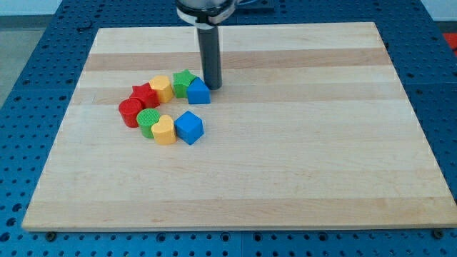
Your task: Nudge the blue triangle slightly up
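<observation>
The blue triangle [199,92] sits on the wooden board [300,143] at the right end of a curved cluster of blocks, left of the board's middle. My tip [213,86] is just to the triangle's right and slightly above it in the view, touching or nearly touching its edge. A green star [184,81] is pressed against the triangle's upper left side. The rod comes down from the view's top.
The cluster continues left and down: a yellow block [161,88], a red star [144,95], a red cylinder [131,112], a green cylinder [149,121], a yellow heart [164,130] and a blue cube [189,127]. Blue perforated table surrounds the board.
</observation>
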Robot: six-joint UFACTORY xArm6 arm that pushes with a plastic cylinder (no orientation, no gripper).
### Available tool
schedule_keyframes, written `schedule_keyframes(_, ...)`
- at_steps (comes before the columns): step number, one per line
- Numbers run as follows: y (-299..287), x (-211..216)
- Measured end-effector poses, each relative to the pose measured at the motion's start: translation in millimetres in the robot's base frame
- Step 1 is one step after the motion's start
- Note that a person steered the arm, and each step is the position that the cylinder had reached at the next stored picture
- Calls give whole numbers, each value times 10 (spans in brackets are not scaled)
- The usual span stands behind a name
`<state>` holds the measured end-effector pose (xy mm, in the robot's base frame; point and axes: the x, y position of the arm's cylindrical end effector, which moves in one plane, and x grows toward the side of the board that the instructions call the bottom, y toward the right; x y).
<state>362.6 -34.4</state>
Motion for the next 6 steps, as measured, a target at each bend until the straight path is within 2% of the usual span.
schedule_keyframes(2,493,3)
schedule_keyframes(4,416,425)
schedule_keyframes(6,149,536)
